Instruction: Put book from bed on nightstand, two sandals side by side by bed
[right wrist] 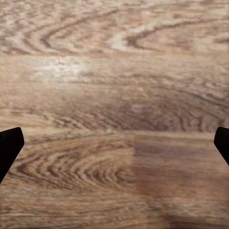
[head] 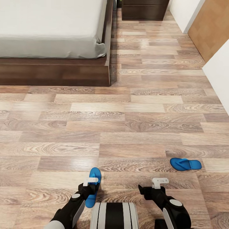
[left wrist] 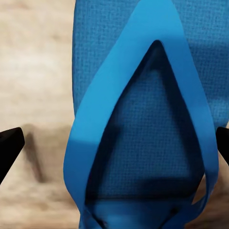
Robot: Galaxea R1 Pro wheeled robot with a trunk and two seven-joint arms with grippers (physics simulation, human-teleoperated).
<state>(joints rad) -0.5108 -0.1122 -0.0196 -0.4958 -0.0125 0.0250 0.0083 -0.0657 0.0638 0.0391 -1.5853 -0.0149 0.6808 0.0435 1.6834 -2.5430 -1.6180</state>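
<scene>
Two blue sandals are counted on the wood plank floor [head: 127, 127]. One sandal [head: 93, 186] lies nearest the robot, lengthwise away from it, directly under the left gripper [head: 90, 182]. In the left wrist view this sandal [left wrist: 143, 119] sits between the two dark fingertips [left wrist: 9, 145], which stand at the frame edges, spread wide and clear of the straps; the claw is parted and grips nothing. The second sandal [head: 185, 164] lies flat to the robot's right, crosswise, well apart from the first and a little beyond the right gripper [head: 160, 182].

One right gripper hangs over bare planks. In its wrist view the two fingertips [right wrist: 9, 145] are likewise spread to the frame edges with only floor [right wrist: 114, 114] between them: parted, holding nothing.

One bed [head: 54, 41] stands farther off at the robot's left, with a light grey mattress on a dark brown platform frame; the part of the mattress in view is bare. Both sandals lie well short of it.

One dark brown nightstand [head: 145, 9] stands farthest away, just beyond the bed's far corner, its top cut off by the frame edge. White wall [head: 219, 73] and a tan wood panel [head: 210, 28] line the right side.
</scene>
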